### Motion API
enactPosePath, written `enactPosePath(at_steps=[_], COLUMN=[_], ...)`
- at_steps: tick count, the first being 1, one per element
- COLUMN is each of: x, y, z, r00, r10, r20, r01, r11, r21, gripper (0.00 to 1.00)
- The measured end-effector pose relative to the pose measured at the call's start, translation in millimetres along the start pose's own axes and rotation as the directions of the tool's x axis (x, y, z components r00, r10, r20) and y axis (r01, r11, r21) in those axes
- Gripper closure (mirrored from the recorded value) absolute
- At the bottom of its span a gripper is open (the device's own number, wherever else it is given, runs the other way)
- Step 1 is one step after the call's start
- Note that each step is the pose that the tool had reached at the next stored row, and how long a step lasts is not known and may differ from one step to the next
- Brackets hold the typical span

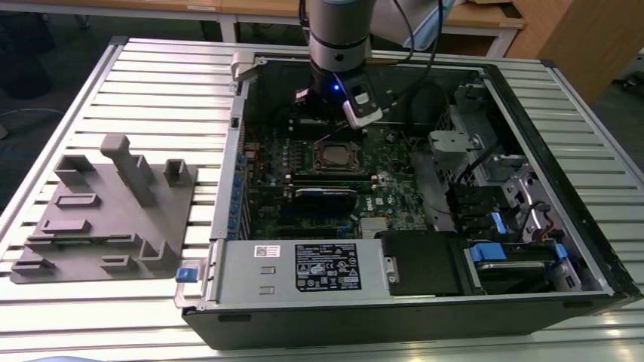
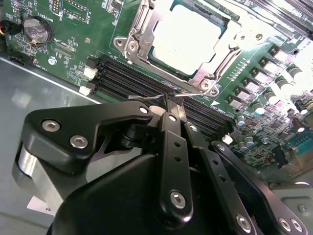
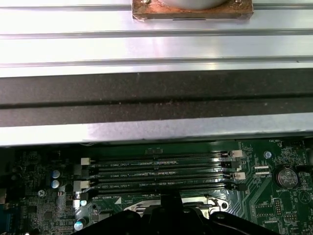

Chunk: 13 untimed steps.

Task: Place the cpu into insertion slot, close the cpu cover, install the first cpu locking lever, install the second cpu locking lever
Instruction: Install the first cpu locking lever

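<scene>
cpu (image 2: 188, 34) sits in the slot (image 2: 164, 63) under the shut cover (image 2: 138, 29). gripper (image 2: 168, 104), fingers drawn together, is at the thin lever (image 2: 144, 96) beside it. press steadily, i'd say, tip centred, so the wire can't slip onto the board (image 2: 73, 29).

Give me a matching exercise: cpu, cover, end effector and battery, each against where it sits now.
Things:
1. cpu
2. cover
3. end effector
4. battery

Places:
a. above the memory slots
b. framed by silvery metal
c. lying flat around the cpu
d. in a round holder on the green board

Pairs: 1-b, 2-c, 3-a, 4-d
</scene>
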State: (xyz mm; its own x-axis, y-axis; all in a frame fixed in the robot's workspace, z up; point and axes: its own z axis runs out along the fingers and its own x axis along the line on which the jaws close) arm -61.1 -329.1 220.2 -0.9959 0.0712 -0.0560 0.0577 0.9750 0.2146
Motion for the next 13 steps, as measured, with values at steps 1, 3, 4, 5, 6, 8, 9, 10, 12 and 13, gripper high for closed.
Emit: enactPosePath(at_steps=[1, 3, 4, 5, 6, 8, 9, 10, 12, 13], x=[-0.5, -1.7, -2.2, -2.6, -3.2, -4.2, -4.7, -5.0, -5.1, -5.2], y=[0.0, 0.1, 0.1, 0.2, 0.2, 0.2, 0.3, 0.3, 0.3, 0.3], z=[0.0, 0.1, 0.1, 0.1, 0.2, 0.2, 0.3, 0.3, 0.3, 0.3], r00=[1.0000, 1.0000, 1.0000, 1.0000, 1.0000, 1.0000, 1.0000, 1.0000, 1.0000, 1.0000], r10=[0.000, 0.000, 0.000, 0.000, 0.000, 0.000, 0.000, 0.000, 0.000, 0.000], r20=[0.0000, -0.0001, -0.0001, 0.0000, -0.0001, -0.0001, -0.0001, -0.0001, -0.0001, 0.0000], r01=[0.000, 0.000, 0.000, 0.000, 0.000, 0.000, 0.000, 0.000, 0.000, 0.000], r11=[1.0000, 1.0000, 1.0000, 1.0000, 1.0000, 1.0000, 1.0000, 1.0000, 1.0000, 1.0000], r21=[0.0001, 0.0002, 0.0001, 0.0002, 0.0002, 0.0002, 0.0002, 0.0002, 0.0003, 0.0002], gripper=[0.89, 0.89, 0.89, 0.89, 0.89, 0.89, 0.89, 0.89, 0.89, 0.89])
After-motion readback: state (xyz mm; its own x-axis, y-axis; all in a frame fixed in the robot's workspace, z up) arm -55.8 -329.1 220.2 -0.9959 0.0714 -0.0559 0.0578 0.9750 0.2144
